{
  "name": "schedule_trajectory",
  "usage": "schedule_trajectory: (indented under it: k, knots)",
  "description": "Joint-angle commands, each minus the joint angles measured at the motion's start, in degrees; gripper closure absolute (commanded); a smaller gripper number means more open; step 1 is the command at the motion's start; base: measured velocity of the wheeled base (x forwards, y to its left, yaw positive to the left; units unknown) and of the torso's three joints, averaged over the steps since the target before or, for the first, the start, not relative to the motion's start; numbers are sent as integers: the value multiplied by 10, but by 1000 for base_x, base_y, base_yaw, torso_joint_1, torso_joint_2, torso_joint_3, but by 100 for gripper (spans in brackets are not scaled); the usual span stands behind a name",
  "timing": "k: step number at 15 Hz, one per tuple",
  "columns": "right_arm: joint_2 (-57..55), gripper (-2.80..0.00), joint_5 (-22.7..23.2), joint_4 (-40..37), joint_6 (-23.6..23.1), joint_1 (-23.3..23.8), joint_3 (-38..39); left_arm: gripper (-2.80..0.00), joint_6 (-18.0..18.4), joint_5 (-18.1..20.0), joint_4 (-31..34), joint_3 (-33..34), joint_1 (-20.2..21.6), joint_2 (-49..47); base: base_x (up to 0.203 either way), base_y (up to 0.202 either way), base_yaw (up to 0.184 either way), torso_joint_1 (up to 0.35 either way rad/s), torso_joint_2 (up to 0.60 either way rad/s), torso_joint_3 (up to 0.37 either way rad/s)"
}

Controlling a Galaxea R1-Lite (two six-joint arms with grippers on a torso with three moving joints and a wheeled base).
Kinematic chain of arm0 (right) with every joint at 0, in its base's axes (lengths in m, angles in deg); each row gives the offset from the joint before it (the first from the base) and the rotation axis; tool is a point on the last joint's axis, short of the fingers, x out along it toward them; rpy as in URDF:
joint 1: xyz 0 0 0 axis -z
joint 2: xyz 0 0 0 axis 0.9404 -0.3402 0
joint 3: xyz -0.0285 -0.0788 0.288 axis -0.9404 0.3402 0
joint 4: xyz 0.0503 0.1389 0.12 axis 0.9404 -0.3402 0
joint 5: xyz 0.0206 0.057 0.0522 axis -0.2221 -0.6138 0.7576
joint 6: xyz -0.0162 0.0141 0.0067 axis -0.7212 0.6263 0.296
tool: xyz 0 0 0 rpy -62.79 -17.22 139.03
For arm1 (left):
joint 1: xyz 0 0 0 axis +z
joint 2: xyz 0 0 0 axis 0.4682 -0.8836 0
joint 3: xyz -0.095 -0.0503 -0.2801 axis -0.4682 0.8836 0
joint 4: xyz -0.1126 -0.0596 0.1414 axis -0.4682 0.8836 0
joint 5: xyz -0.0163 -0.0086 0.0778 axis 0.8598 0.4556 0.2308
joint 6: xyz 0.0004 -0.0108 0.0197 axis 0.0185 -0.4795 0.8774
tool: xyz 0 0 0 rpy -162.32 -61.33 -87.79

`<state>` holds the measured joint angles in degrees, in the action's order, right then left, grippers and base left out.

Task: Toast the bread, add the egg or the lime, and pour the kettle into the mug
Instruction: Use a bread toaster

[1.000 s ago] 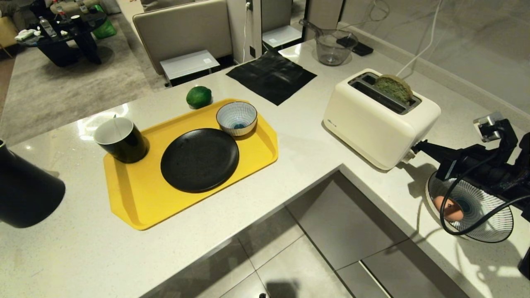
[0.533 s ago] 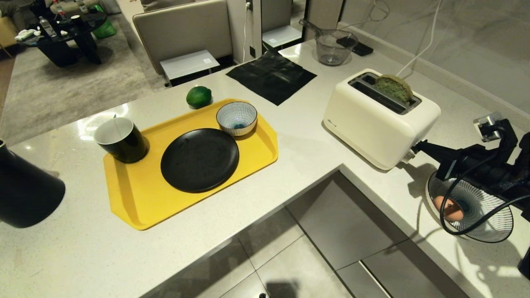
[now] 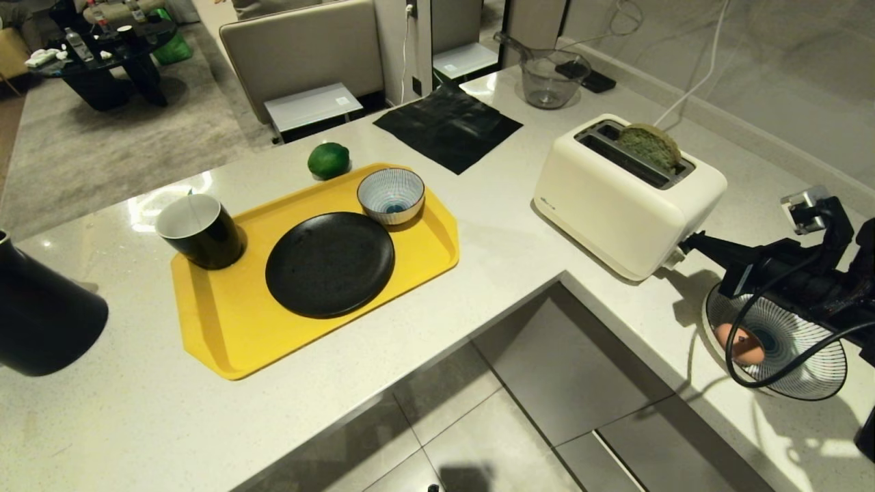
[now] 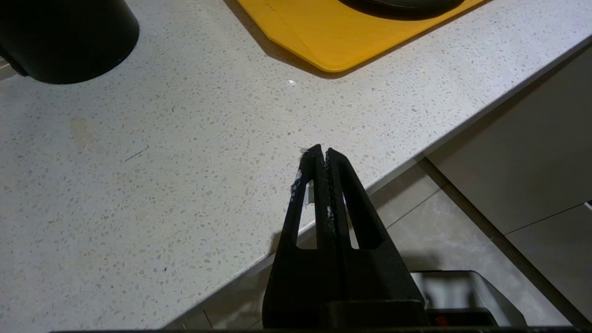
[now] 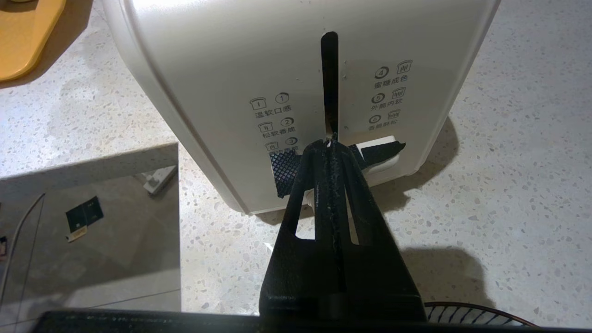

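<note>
- Right pincer point(image 5: 331, 147) clenched, empty, tips at the toaster point(image 3: 625, 198) lever, low on its end face, about 4 o'clock of the toaster.
- Bread point(image 3: 649, 145) stands in the toaster slot, top poking out.
- Left pincer point(image 4: 323, 155) clenched, empty, over the surface point(image 3: 123, 417) edge.
- Lime point(image 3: 328, 160) at 12 o'clock of the yellow tray point(image 3: 225, 321); mug point(image 3: 198, 229) on the tray at 9 o'clock.
- Kettle point(image 3: 41, 321) far left.
- Egg point(image 3: 739, 344) in the striped bowl point(image 3: 796, 372) under the right arm.

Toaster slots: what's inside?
The bread stands in the far slot of the toaster, its top poking above the rim. The near slot looks dark with nothing showing. The bread's lower part and the slot bottoms are hidden.
</note>
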<state>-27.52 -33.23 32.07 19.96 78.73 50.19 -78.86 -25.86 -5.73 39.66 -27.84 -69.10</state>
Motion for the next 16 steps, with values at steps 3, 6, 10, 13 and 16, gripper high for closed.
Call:
schedule_trajectory:
  k: [3,6,10,13,16]
  knots:
    - [-3,0,2,3,0,0,-1,0,0,0,0,0,0,0,0,0,0,0,0,0]
    - [-2,0,2,3,0,0,-3,0,0,0,0,0,0,0,0,0,0,0,0,0]
    - [0,0,2,3,0,0,-7,0,0,0,0,0,0,0,0,0,0,0,0,0]
    - [8,0,3,4,-1,0,-9,0,0,0,0,0,0,0,0,0,0,0,0,0]
    - [26,0,2,2,-1,0,-9,0,0,0,0,0,0,0,0,0,0,0,0,0]
